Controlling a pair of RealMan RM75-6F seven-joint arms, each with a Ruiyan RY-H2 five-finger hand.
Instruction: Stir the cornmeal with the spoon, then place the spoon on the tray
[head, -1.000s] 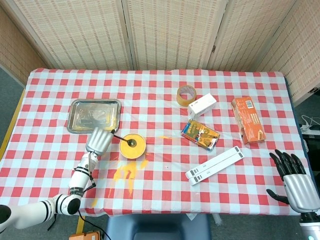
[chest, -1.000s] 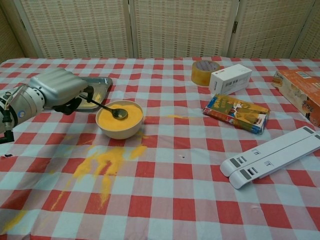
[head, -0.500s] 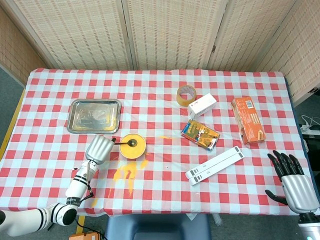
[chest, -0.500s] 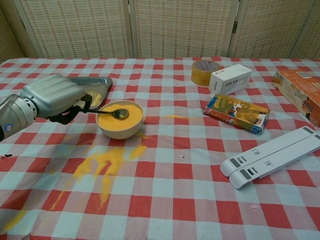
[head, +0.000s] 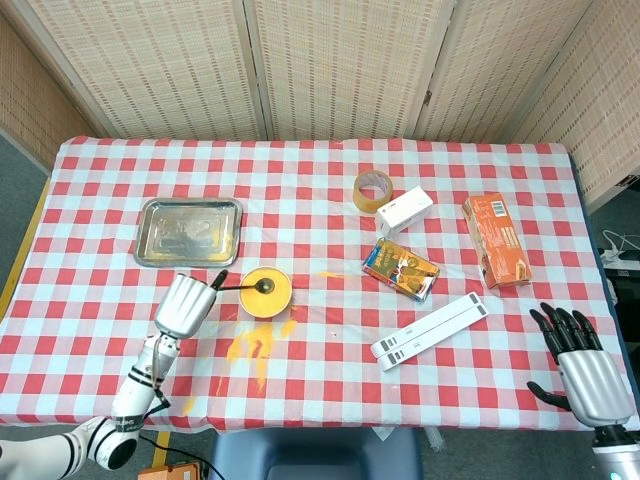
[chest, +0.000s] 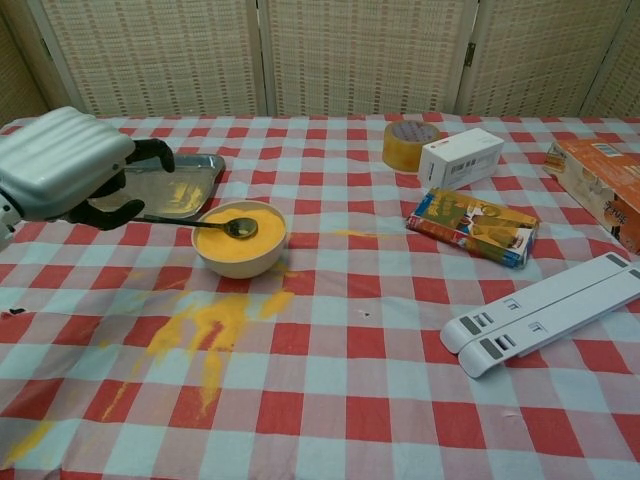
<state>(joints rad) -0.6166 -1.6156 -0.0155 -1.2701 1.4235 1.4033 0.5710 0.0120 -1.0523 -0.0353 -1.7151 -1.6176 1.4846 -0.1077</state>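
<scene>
1. Fingers of the left hand (chest: 62, 165) curl forward with dark tips apart; nothing lies between them, and the hand sits clear of the spoon (chest: 222, 226).
2. Fingers of the right hand (head: 580, 362) are spread and hold nothing, at the lower right of the head view, over the counter's front right corner.
3. Chest view only: the left hand fills the upper left of the frame, raised above the counter (chest: 400, 380), in front of the tray (chest: 170, 190). The right hand does not appear in this view.
4. Head view only: the left forearm runs from the lower left corner up to the hand, just left of the bowl (head: 266, 292).
5. Spoon location: its scoop rests in the cornmeal (chest: 250, 235) inside the bowl, handle over the left rim.
6. Spilled cornmeal (chest: 205, 330) lies on the cloth below the bowl.
</scene>
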